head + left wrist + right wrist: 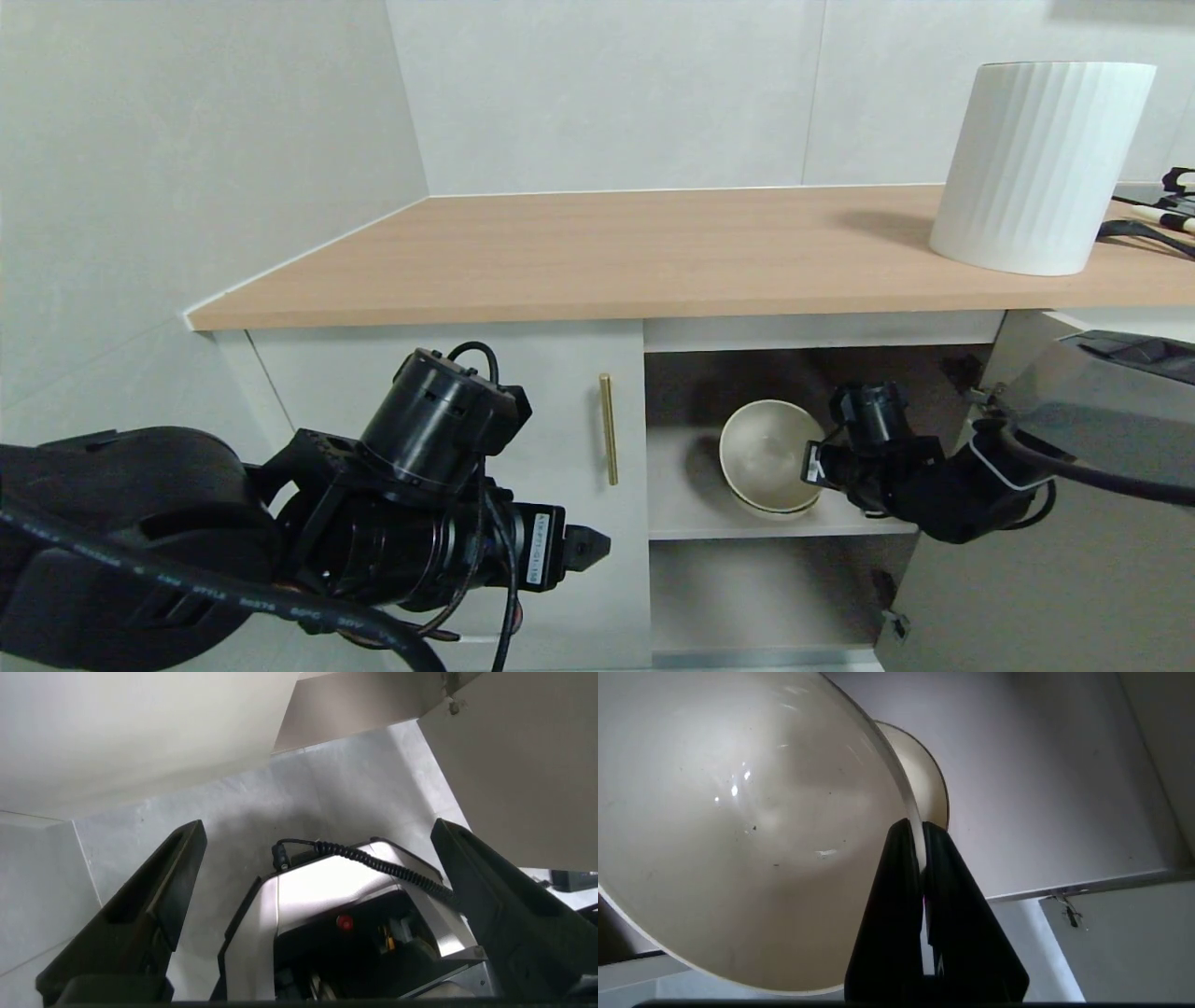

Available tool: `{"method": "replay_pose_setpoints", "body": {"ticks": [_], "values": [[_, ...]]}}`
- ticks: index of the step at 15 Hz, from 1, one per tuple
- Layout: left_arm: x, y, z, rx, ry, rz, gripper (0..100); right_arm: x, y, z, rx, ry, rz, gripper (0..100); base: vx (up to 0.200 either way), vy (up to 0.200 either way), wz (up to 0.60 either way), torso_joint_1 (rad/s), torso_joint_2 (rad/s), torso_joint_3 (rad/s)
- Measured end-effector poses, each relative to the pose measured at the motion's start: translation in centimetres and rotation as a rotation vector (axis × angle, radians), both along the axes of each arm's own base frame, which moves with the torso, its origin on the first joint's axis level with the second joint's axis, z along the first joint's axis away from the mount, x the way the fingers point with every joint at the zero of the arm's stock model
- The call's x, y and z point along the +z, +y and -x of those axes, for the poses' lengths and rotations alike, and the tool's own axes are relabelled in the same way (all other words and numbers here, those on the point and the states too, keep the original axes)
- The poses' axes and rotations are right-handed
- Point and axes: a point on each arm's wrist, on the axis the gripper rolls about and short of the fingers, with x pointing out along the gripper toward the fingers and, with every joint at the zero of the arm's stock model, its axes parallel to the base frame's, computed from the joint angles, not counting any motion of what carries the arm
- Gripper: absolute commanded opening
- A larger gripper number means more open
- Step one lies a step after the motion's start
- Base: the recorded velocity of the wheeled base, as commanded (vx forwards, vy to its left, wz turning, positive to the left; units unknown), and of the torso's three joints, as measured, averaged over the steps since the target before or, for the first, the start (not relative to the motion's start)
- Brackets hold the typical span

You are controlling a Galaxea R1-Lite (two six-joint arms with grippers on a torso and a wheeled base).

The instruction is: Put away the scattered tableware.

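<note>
Stowing looks nearly done, with the bowl (766,457) tilted low over the cupboard shelf (691,511), rim pinched between the right gripper's (812,464) fingers and not yet released, while the left gripper (583,546) hangs left by the shut door (551,364), fingers spread.

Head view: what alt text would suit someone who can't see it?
The right gripper holds a cream round bowl by its rim, tipped on edge, at the upper shelf of an open white cupboard. The left gripper hangs open before the closed door beside it; a white ribbed cylinder stands on the wooden countertop.
</note>
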Motion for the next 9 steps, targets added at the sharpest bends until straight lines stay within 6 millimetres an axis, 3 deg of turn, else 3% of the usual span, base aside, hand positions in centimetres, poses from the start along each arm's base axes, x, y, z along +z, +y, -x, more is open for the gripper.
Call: {"method": "replay_pose_setpoints", "body": {"ticks": [9], "values": [[-0.1, 0.0, 0.0, 0.000, 0.003, -0.002, 100, -1.7, -0.8, -0.9, -0.025, 0.028, 0.012, 0, 0.000, 0.000, 0.00, 0.000, 0.00, 0.000]]}}
